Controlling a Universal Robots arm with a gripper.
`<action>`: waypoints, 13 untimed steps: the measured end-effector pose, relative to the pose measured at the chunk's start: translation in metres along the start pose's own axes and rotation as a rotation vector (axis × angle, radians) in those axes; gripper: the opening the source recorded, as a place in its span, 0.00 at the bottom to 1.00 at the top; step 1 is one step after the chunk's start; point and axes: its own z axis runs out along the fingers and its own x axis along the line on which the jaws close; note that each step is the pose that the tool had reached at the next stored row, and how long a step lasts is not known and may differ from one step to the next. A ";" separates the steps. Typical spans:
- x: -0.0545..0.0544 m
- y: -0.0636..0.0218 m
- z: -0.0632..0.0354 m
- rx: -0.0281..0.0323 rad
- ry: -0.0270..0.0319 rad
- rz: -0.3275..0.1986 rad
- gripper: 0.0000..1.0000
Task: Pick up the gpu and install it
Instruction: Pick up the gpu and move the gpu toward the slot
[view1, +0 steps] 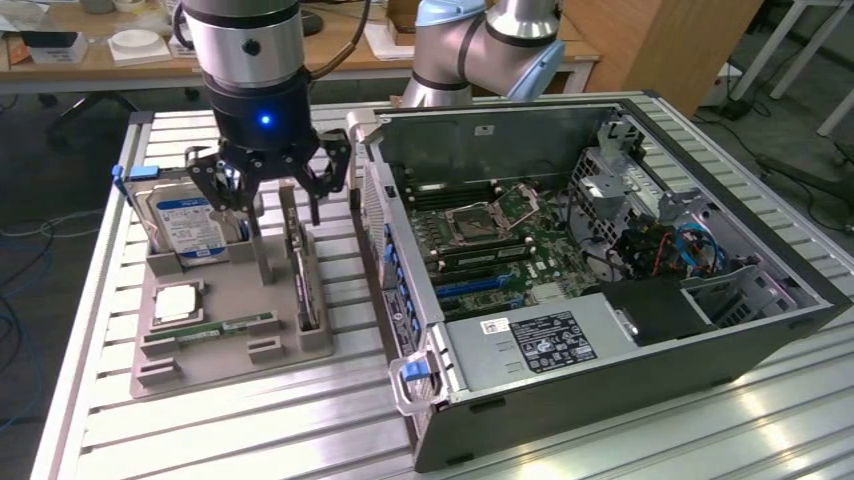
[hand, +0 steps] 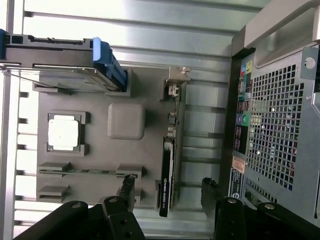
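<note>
Wrist view: gripper (hand: 168, 186) jaws spread, gpu (hand: 170, 150) standing on edge right between them, not touching. I'd centre up and pinch its flat sides gently, dead square.

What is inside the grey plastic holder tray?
A silver hard drive with blue-white label, a square pale chip, a narrow green memory stick and the thin dark gpu card on edge. Slots hide the drive's and card's lower edges.

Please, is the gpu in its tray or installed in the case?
In the tray: the gpu stands on edge in its slot.
</note>
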 end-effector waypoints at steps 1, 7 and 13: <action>0.000 -0.0003 0.0003 0.0000 -0.0001 0.000 0.65; -0.001 -0.0013 0.0025 0.0000 -0.0001 0.000 0.65; -0.001 -0.0019 0.0049 0.0000 0.0000 0.000 0.65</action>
